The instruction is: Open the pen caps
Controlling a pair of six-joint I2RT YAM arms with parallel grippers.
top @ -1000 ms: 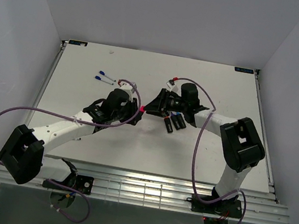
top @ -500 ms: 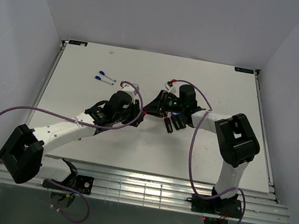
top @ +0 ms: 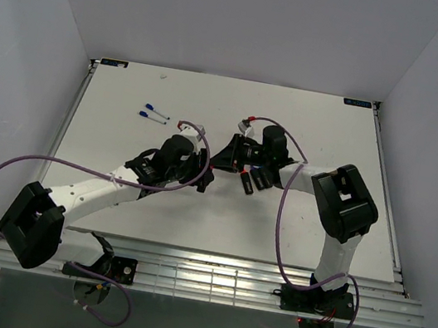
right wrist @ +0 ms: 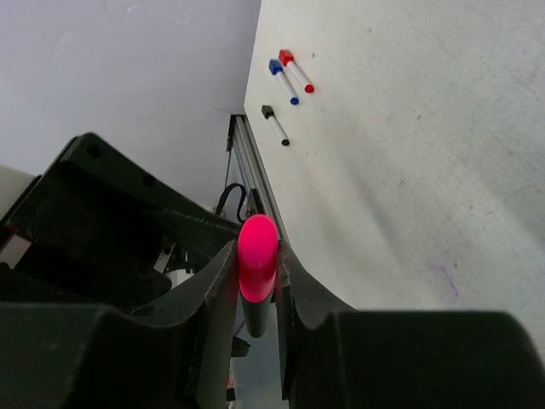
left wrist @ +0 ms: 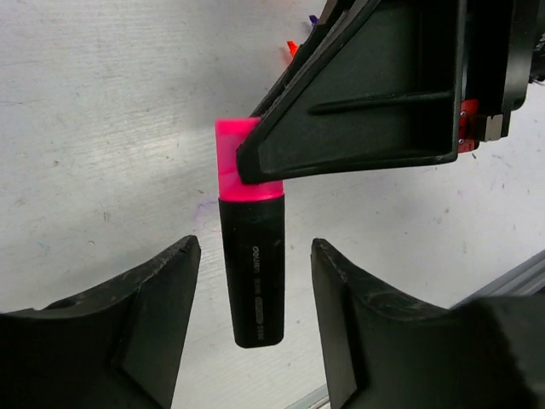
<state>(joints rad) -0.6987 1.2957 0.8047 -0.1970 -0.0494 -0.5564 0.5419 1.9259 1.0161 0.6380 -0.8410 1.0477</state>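
Note:
A stubby black marker (left wrist: pixel 253 273) with a pink cap (left wrist: pixel 247 162) hangs in the air between my two grippers. My right gripper (right wrist: pixel 257 256) is shut on the pink cap (right wrist: pixel 257 266), one finger pressed on each side. My left gripper (left wrist: pixel 254 247) is open; its jaws stand on either side of the black body without touching it. In the top view the left gripper (top: pixel 203 175) and the right gripper (top: pixel 217 162) meet at mid-table. The marker is too small to make out there.
Several black markers (top: pixel 255 178) lie just right of the grippers. Two thin white pens with blue caps (top: pixel 154 112) lie at the back left; the right wrist view shows a blue cap (right wrist: pixel 275 66), a red cap (right wrist: pixel 286 57) and a small black pen (right wrist: pixel 274 123).
My left gripper has barely moved. The right arm's elbow has swung a little left. The grippers stay tip to tip.

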